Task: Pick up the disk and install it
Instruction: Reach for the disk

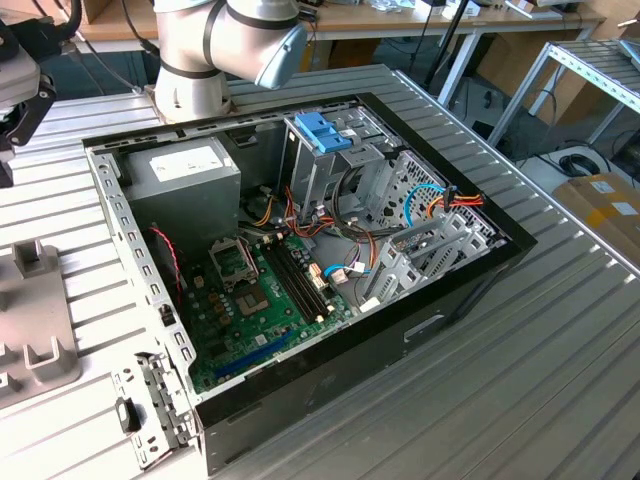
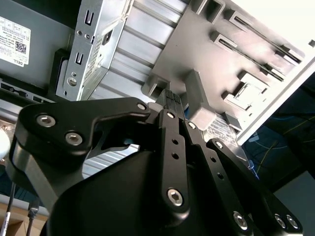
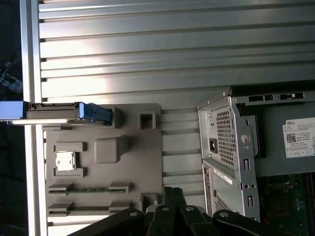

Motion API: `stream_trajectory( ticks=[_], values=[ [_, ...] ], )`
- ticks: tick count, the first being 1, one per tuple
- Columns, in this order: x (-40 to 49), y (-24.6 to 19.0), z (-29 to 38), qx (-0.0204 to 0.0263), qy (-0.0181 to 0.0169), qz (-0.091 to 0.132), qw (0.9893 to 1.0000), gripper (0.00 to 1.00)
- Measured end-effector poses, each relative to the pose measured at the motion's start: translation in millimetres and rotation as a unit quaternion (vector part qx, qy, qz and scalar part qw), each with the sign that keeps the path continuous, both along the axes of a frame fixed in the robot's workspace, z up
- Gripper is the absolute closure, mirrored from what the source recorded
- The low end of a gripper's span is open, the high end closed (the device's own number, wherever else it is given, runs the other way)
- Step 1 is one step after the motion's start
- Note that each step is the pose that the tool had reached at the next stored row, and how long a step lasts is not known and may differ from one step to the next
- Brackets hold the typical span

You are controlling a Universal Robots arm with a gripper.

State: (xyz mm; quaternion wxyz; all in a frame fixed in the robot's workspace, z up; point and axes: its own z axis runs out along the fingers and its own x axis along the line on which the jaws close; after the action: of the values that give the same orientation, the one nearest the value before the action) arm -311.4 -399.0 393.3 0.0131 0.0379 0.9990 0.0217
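**A:** Which way does the disk lie from the hand?

**B:** Across the grey holder. In the first wrist view the disk stands on edge in a slot at the holder's far side, with light-blue frame at both ends. The hand hangs over the opposite side, just beside the computer case.

**A:** And its long axis?

**B:** It runs along that far edge, crosswise to the line from the hand. One end seems to jut past the worktop's rim, though I can't be sure from this angle.

**A:** What is the hand doing?

**B:** It is clenched, with nothing in it.

**A:** What about the surface and the room?

**B:** The worktop is ribbed metal, bare beyond the disk. The holder's raised blocks sit between hand and disk, so I'd judge the free room is above, not along the holder.
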Motion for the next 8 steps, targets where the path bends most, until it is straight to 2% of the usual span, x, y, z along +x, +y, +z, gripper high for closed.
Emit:
stream_trajectory(
  ticks=[8],
  values=[
    [-4.8, 0.0, 0.0, 0.0, 0.0, 0.0, 1.0, 0.9]
  ],
)
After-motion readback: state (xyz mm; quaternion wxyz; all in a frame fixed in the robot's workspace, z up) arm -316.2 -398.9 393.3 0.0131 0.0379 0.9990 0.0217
